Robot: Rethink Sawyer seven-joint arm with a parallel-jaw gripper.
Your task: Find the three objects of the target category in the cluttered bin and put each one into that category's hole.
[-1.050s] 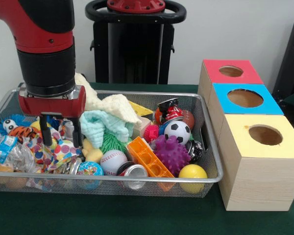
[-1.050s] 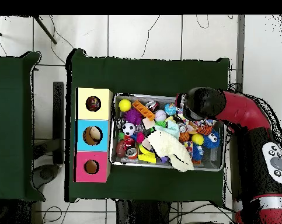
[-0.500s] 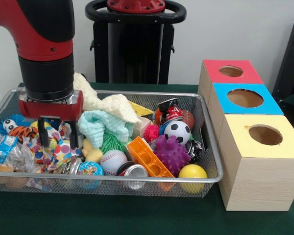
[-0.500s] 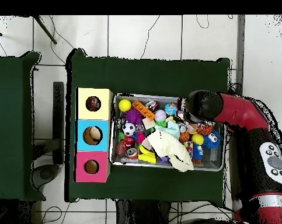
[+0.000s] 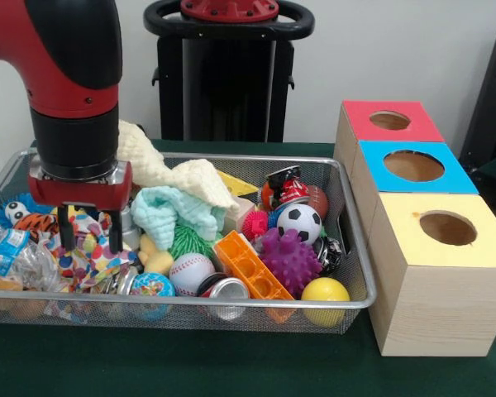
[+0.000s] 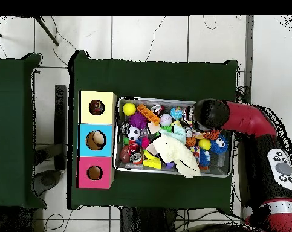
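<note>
The gripper (image 5: 87, 229) hung spread and empty over the still-crowded bin (image 5: 231, 313), so sorting looked mostly undone.

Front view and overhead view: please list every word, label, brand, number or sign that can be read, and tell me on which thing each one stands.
No text can be read in either view.
Plastic bottle: a blue label, print too blurred to read.
Can: no lettering legible.
Round tin: coloured picture, no words legible.
Three boxes: plain coloured tops with holes, no writing.
Robot arm: no marking shows.
</note>
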